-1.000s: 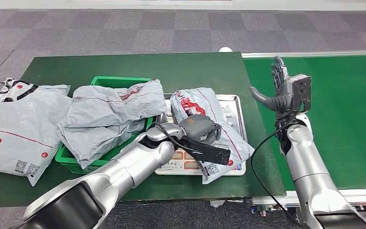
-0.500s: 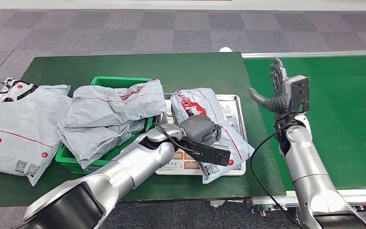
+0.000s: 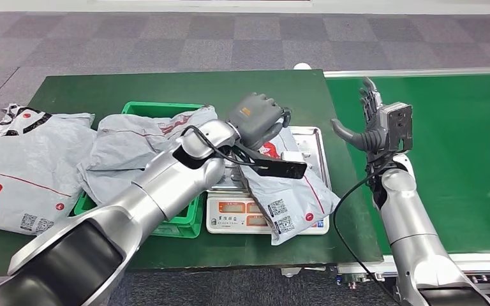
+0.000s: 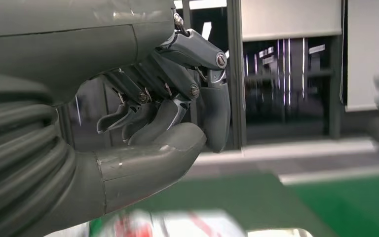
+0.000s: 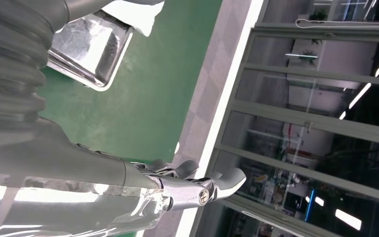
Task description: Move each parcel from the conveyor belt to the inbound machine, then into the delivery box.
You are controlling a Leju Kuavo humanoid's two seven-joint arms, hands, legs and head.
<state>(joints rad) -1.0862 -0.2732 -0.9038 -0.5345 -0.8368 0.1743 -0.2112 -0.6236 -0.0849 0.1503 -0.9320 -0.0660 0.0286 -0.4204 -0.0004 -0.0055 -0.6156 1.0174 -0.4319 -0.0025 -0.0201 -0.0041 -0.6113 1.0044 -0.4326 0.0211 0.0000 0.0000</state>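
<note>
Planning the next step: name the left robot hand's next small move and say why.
Probably lower the left robot hand onto the parcel and grip it: it lies on the scale, outside the green box, and the hand hovers above it, fingers curled on nothing.

Grey poly parcel (image 3: 287,191) w/ red logo, QR labels near its lower corner; lies crumpled on the inbound machine (image 3: 312,143), a steel-tray scale w/ white front & orange display. Parcel's lower end hangs over the scale's front right corner onto the green table.

Delivery box (image 3: 159,108): green plastic crate just left of the scale, touching it. A 2nd grey parcel (image 3: 134,150) sits in it, wrinkled, spilling over the crate's rim.

3rd parcel (image 3: 22,169), bigger, flat on the table at far left, apart from the crate; red print & QR codes.

Conveyor belt (image 3: 459,146): green, right of the table.
</note>
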